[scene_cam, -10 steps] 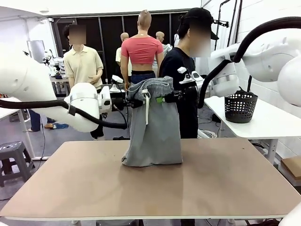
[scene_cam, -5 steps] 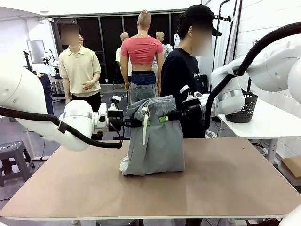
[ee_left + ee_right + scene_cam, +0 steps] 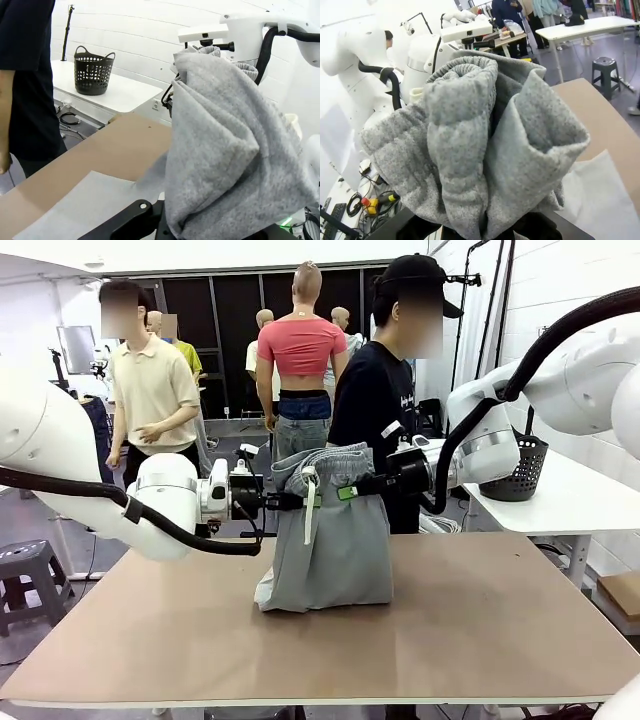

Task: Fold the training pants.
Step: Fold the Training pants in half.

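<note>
Pants: the training pants (image 3: 328,535) hang at the centre of the front view, waistband up, lower folds resting on the table (image 3: 480,630).
Left gripper: the left gripper (image 3: 293,501) is clamped on the waistband's left side.
Right gripper: the right gripper (image 3: 345,493) is clamped on the waistband's right side.
Risk: the bunched lower cloth may crease or fold crooked if the grippers lower unevenly; a thin pinch of waistband could slip free.
Front view: shows the white drawstring (image 3: 309,508) dangling and the person (image 3: 375,400) behind.
Wrist views: show thick grey folds heaped over the fingers, hiding the pads; the left wrist view also shows the black basket (image 3: 94,70) at upper left.
</note>
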